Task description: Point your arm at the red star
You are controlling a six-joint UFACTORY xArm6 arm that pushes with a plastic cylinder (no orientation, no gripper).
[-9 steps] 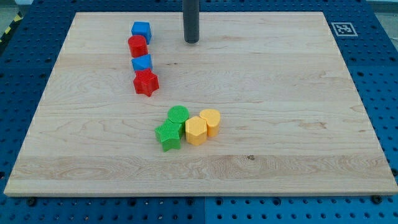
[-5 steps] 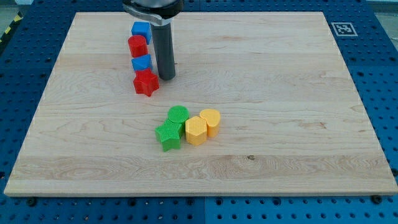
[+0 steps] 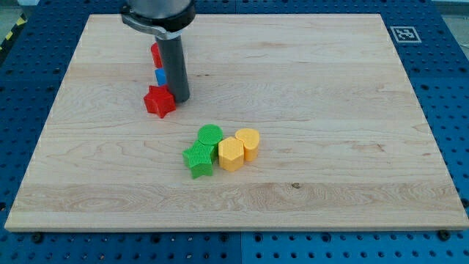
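- Green star [image 3: 197, 159] and green cylinder [image 3: 210, 136], touching, nearest the view's bottom; just to their right, two yellow blocks [image 3: 231, 154] [image 3: 248, 143], side by side.
- Red star [image 3: 159, 101], left of centre on the wooden board [image 3: 330, 110].
- My tip [image 3: 179, 97]: a plain rod with no pincer to spread or press together; its end rests against the red star's right side, holding nothing.
- Behind the rod, partly hidden: a blue block [image 3: 160, 75], then a red block [image 3: 155, 54], shapes unclear.
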